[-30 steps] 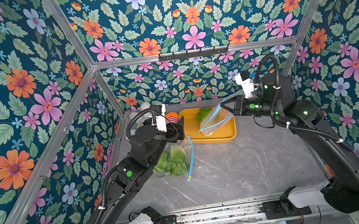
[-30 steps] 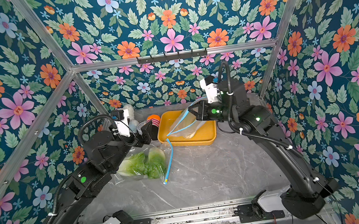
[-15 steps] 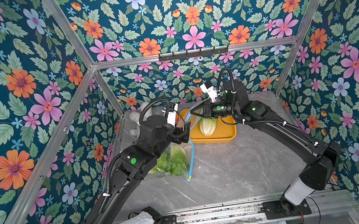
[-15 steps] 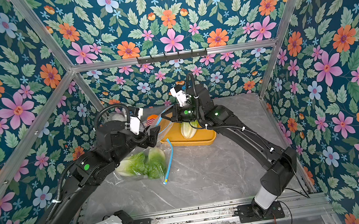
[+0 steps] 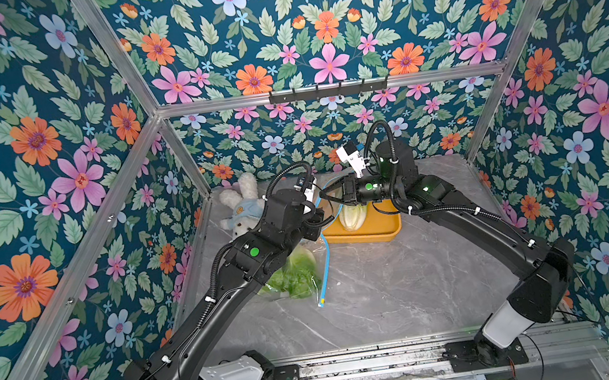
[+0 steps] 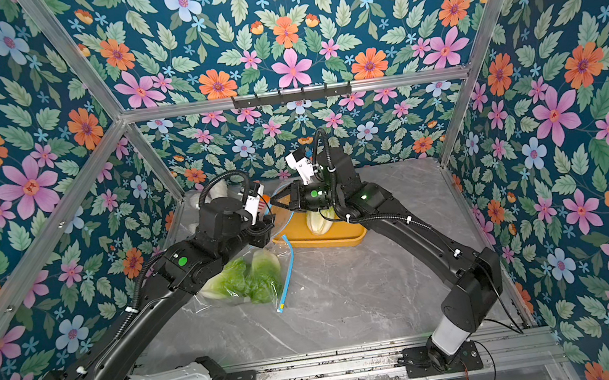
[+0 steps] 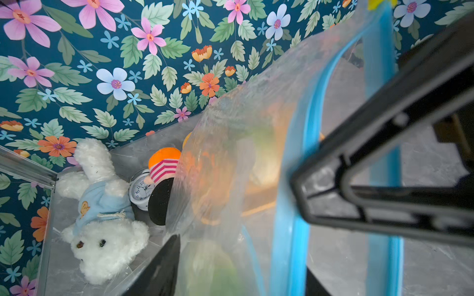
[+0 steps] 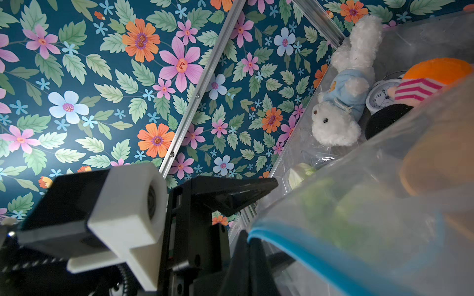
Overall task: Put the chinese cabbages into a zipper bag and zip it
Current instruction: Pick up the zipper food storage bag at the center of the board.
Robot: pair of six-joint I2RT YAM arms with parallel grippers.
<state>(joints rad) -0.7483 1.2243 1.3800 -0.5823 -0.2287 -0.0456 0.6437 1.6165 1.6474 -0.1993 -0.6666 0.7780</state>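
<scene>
Lying in the yellow rectangular plastic tray (image 5: 373,236) (image 6: 325,241) is one glossy toy chinese cabbage (image 5: 352,216) (image 6: 319,221), with a pale base and crinkly green leaves, clear in both top views. The other two chinese cabbages (image 6: 227,281) (image 6: 265,272) rest side by side inside a clear plastic zipper bag. This bag lies flat on the grey marble table (image 5: 407,285) just in front of the tray's left end, and its blue zip strip (image 5: 324,272) runs away from the tray's front left corner. A second clear zipper bag (image 7: 243,128) (image 8: 384,205) hangs above the tray's left end with its blue-rimmed mouth gaping. The right gripper (image 5: 324,195) (image 6: 275,203) reaches over the tray and is clenched on that bag's rim. The left gripper (image 5: 316,219) sits just off the tray's left end, facing the right one. Its jaws stand apart with the same blue rim passing between them, not pinched. Beyond the tray's left end, toward the back corner, a white plush animal in a pale blue top (image 5: 241,207) (image 7: 102,217) lies beside a small white alarm clock (image 7: 141,189).
</scene>
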